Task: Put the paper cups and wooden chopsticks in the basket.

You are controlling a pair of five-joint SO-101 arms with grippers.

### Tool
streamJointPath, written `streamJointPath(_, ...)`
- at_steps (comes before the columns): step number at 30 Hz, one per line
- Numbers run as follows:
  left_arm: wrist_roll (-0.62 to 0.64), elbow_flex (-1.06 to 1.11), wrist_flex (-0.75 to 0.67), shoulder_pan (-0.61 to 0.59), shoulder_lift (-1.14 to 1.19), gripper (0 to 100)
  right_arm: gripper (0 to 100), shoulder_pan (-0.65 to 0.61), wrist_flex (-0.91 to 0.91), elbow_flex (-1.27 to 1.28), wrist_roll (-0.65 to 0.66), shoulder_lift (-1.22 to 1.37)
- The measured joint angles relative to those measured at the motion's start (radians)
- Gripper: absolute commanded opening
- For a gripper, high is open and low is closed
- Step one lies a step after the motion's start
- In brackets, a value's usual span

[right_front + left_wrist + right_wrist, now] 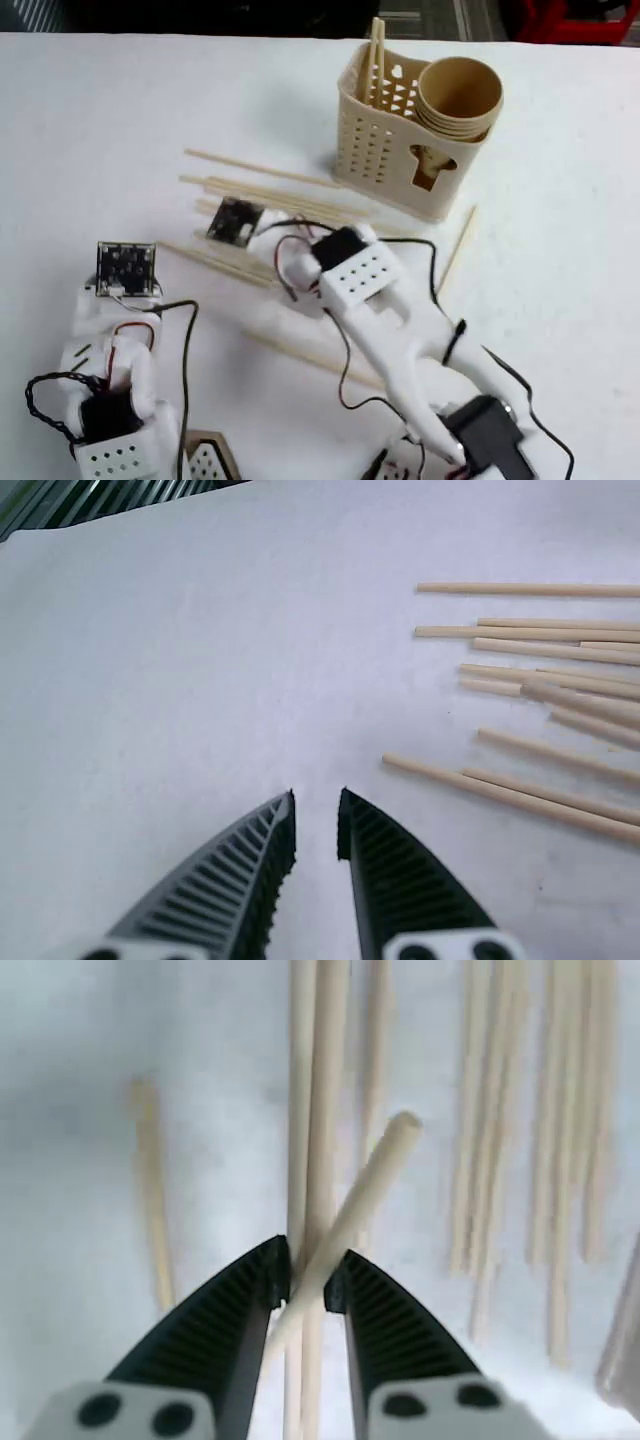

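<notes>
At the far edge of the white desk (pixel 100 120) the cream slotted plastic basket (pixel 375 150) holds stacked tan paper cups (pixel 460 95) and two wooden chopsticks (pixel 376 50), while many loose sticks (pixel 290 201) lie mid-desk, the right gripper (pixel 308 1270) pinching one pale stick (pixel 365 1185) and the left gripper (pixel 316 815) narrowly parted, empty.

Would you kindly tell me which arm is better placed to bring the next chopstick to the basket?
Right. The right gripper is shut on a chopstick, and its arm lies nearer the basket. The left gripper hangs open above bare table, beside the loose chopsticks.
</notes>
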Motion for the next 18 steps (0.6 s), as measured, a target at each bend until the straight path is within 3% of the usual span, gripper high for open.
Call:
streamJointPath(7, 0.000, 0.000, 0.000, 0.000, 0.000, 9, 1.9, 0.092, -0.005, 0.000, -0.052, -0.138)
streamJointPath(18, 0.000, 0.000, 0.000, 0.000, 0.000, 9, 1.9, 0.120, -0.169, 0.000, -0.226, -0.420)
